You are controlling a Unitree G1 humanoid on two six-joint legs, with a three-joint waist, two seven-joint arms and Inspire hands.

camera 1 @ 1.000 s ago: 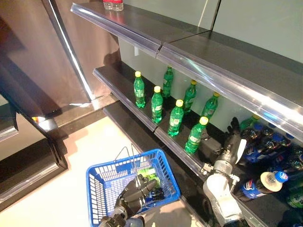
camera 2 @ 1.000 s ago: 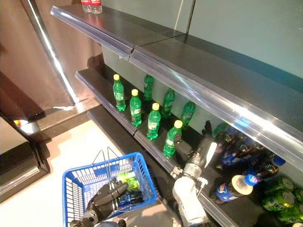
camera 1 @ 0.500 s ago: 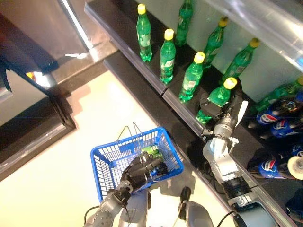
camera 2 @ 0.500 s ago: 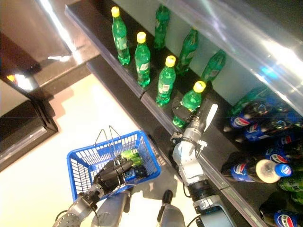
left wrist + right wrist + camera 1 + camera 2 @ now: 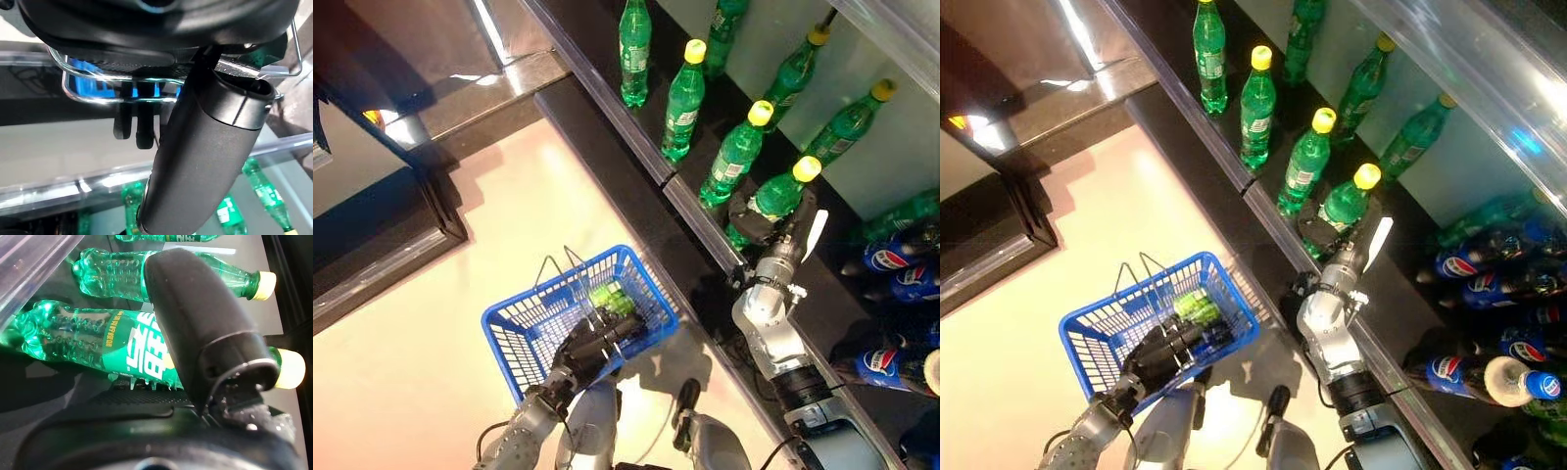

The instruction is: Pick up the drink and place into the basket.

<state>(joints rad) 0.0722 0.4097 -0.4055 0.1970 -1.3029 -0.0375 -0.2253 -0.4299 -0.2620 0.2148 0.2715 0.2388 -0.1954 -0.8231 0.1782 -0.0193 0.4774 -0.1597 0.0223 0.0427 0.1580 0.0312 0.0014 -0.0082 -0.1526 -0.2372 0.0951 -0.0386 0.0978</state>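
Grasp stage: right hand (image 5: 773, 230) has fingers and thumb open round the green drink bottle (image 5: 766, 200), which looks not yet lifted off the shelf (image 5: 690, 211). Left hand (image 5: 592, 345) is clenched on the blue basket's (image 5: 524, 328) wire handle, basket hanging below it. Left: close, lift, carry over, drop in beside the green bottle (image 5: 612, 297) already inside.

I count at least seven green bottles (image 5: 738, 154) standing on the shelf (image 5: 607, 98), one blue basket (image 5: 524, 328) with green drinks inside, too bunched to number, and several blue-labelled bottles (image 5: 1457, 264) lower down.
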